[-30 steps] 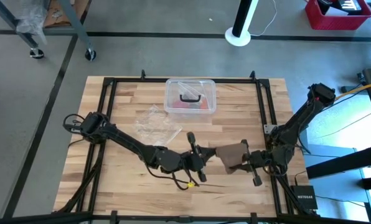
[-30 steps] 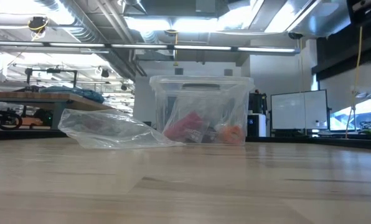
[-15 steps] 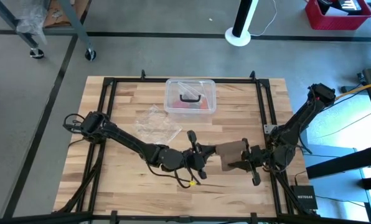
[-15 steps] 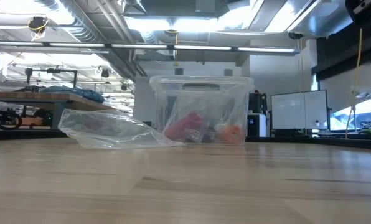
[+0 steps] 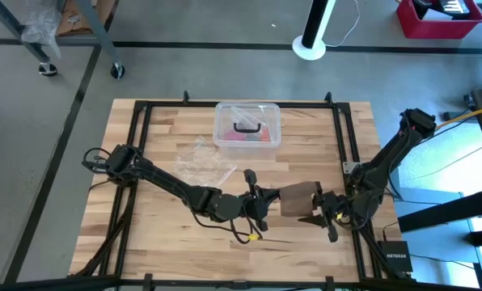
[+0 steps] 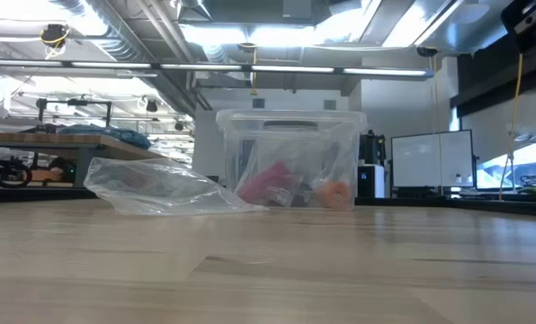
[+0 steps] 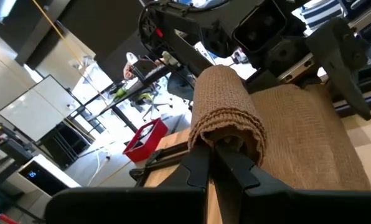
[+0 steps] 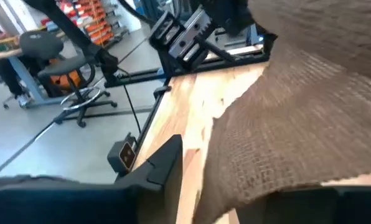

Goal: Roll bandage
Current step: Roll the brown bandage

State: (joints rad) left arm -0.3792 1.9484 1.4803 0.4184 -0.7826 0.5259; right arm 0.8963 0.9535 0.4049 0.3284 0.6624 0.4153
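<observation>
Rolling: bandage [image 5: 299,199] lies near the middle of the table [image 5: 160,234], toward the right side, between the two grippers, so each arm can work one end
Left gripper: left gripper [image 5: 258,204] has its fingers pressed together on the rolled end of the bandage; in its wrist view the brown roll [image 7: 226,106] wraps over the pinched fingertips, which act as a core for winding
Right gripper: right gripper [image 5: 323,214] sits at the bandage's other edge with its fingers parted; in its wrist view the loose fabric [image 8: 297,137] drapes across the gripper, and one finger [image 8: 164,163] stands clear of it beside the cloth, so it appears to hold nothing firmly
Why so held: the flat part stretches from the roll toward the right gripper, probably to keep it straight while it winds
Progress: judged partway, with a short flat length not yet rolled
Risk: with the free end unpinned, the roll may go slack or skew
Elsewhere: box [image 5: 247,125] and bag [image 5: 199,162] sit toward the far edge, well apart from the work; the low view shows only these two, box [image 6: 290,157] and bag [image 6: 156,187]
</observation>
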